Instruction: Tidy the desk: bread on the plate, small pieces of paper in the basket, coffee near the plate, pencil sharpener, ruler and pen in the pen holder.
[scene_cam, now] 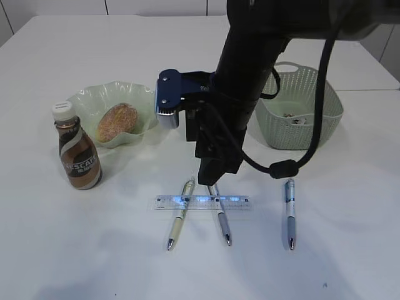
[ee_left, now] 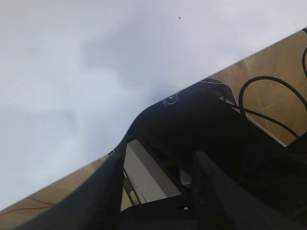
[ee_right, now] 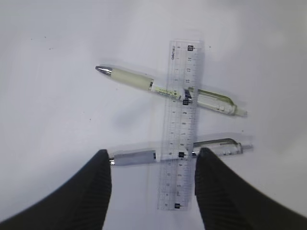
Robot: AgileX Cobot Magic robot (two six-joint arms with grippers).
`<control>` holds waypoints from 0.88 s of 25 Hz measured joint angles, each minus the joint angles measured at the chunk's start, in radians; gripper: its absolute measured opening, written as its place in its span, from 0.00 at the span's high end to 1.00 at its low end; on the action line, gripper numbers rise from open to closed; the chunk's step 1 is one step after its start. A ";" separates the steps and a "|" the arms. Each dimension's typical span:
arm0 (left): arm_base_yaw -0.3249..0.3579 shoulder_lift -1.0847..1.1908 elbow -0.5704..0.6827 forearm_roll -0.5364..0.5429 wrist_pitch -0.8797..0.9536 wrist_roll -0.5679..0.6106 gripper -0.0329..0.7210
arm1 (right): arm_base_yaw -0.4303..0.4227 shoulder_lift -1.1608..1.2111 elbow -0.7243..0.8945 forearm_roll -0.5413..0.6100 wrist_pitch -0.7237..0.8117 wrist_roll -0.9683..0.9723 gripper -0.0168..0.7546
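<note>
nearest the front edge of the desk (scene_cam: 56, 250) lay three pens with the ruler (scene_cam: 203, 202) across two of them: a cream-gripped pen (scene_cam: 179, 215) on the left, a grey-gripped pen (scene_cam: 220, 220) in the middle, and a third pen (scene_cam: 290, 212) apart to the right. the right gripper (ee_right: 152, 184) hovered just above, its pincer wide and empty, straddling the grey pen and the ruler's end; the step in hand looked like picking up stationery. the next move probably called for closing on one item only, since ruler and pen overlapped and might lift together. the pen holder was mostly hidden behind the right arm. the left gripper (ee_left: 158, 177), at the desk's edge, was open and held nothing. farther back, the coffee (scene_cam: 77, 147) stood beside the plate (scene_cam: 84, 100) holding the bread (scene_cam: 117, 121), and the basket (scene_cam: 325, 106) sat toward the far right.
</note>
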 joint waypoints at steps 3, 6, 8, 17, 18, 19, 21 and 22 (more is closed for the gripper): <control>0.000 0.000 0.000 0.000 0.000 0.000 0.52 | 0.000 0.034 0.000 0.000 0.000 0.000 0.40; 0.000 0.000 0.000 0.000 0.000 0.000 0.52 | 0.000 0.071 -0.001 0.000 -0.004 0.000 0.40; 0.000 0.000 0.000 0.000 0.000 0.000 0.52 | 0.000 0.089 -0.001 0.000 -0.014 0.000 0.40; 0.000 0.000 0.000 0.000 -0.002 0.000 0.52 | 0.000 0.111 -0.001 0.000 -0.103 0.000 0.40; 0.000 0.000 0.000 0.000 -0.004 0.000 0.52 | 0.000 0.111 -0.001 0.000 -0.105 0.000 0.40; 0.000 0.000 0.000 0.000 -0.004 0.000 0.52 | 0.000 0.113 -0.001 0.002 -0.106 0.000 0.40; 0.000 0.000 0.000 0.000 -0.006 0.000 0.52 | 0.000 0.121 -0.001 0.002 -0.106 0.000 0.40; 0.000 0.000 0.000 0.000 -0.006 0.000 0.52 | 0.000 0.121 -0.001 0.002 -0.106 0.000 0.40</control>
